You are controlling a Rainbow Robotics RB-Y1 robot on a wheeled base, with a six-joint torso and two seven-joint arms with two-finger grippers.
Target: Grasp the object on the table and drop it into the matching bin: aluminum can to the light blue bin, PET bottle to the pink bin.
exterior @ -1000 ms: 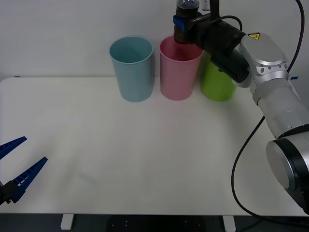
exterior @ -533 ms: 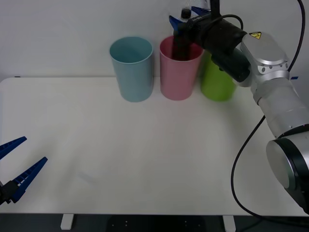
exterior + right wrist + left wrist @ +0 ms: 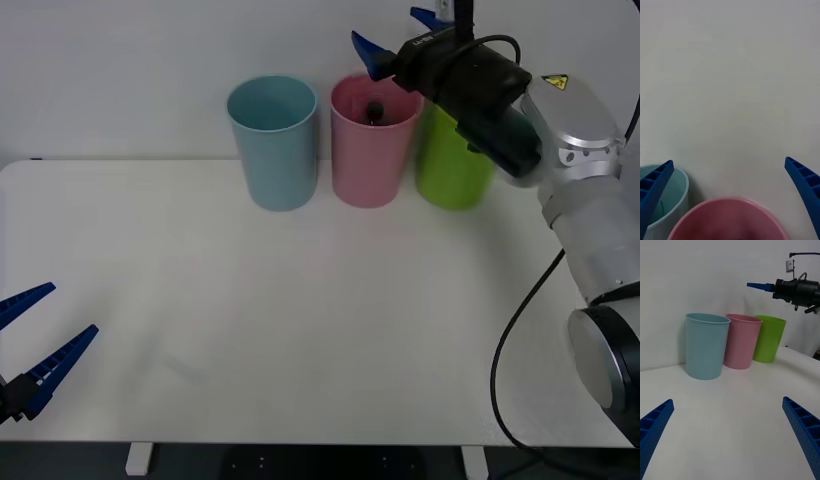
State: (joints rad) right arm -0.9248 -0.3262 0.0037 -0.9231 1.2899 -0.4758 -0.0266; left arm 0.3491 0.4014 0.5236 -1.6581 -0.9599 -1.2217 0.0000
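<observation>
The PET bottle (image 3: pixel 375 110) stands inside the pink bin (image 3: pixel 365 165), only its black cap and dark top showing below the rim. Just above and behind that rim hangs my right gripper (image 3: pixel 392 30), open, with nothing between its fingers. From the right wrist, the gripper (image 3: pixel 728 161) straddles the pink bin (image 3: pixel 726 219), with the light blue bin (image 3: pixel 675 198) beside it. The light blue bin (image 3: pixel 275 145) stands on the left of the pink one at the back of the table (image 3: pixel 300 320). My left gripper (image 3: pixel 70 310) rests open near the front left edge.
A lime green bin (image 3: pixel 450 170) stands to the right of the pink bin, partly behind my right arm. The left wrist view shows the light blue bin (image 3: pixel 706 347), pink bin (image 3: pixel 741 343) and green bin (image 3: pixel 768 339) in a row against the white wall.
My right gripper held the bottle above the pink bin, then opened; the bottle dropped into the bin. The gripper has drawn slightly back and right. The left arm has not moved.
</observation>
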